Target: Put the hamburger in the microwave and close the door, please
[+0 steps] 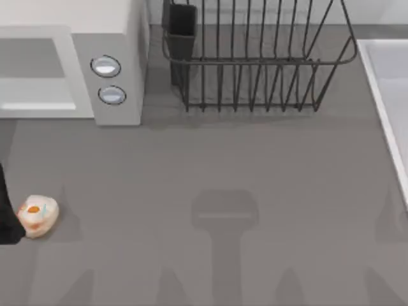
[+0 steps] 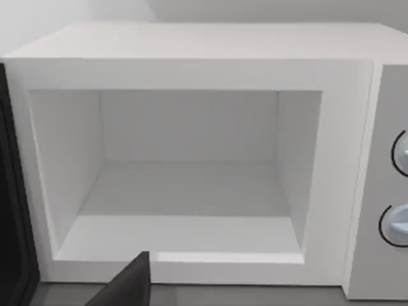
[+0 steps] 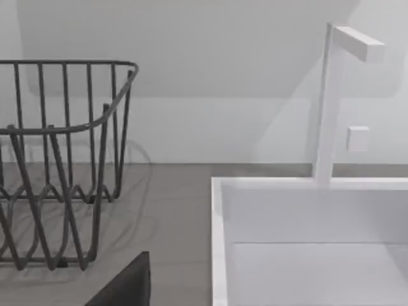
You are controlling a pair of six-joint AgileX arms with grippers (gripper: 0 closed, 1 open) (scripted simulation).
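The small round cream hamburger with orange and teal patches on its bun point(image 1: 38, 215) is seen from the top view resting on the grey tabletop point(image 1: 210, 166) near the left edge, well in front of the large boxy off-white microwave point(image 1: 115, 38), which is set at the back left. A dark shape at the very left edge touches or overlaps the hamburger's left side; what it is cannot be told.

Two round silver-blue knobs point(image 1: 106, 66) are stacked on the microwave's front panel. In the left wrist view the microwave point(image 2: 204, 57) is faced head-on and its cavity is exposed: pale walls and a pale floor, with nothing lying inside. The door point(image 2: 13, 210) is swung open, and only its dark edge is seen beside the cavity's opening.

A dark wire dish rack point(image 1: 255, 57) is placed at the back middle of the tabletop, just to the right of the microwave, with a dark rectangular cup point(image 1: 182, 29) hung at its left end; nothing is seen held between its wires. In the right wrist view the rack point(image 3: 57, 166) stands beside a white sink basin point(image 3: 220, 242), which is bare inside, with a white faucet point(image 3: 331, 95) raised behind it.

Whether the fingers of the left or the right gripper are open or closed cannot be told.
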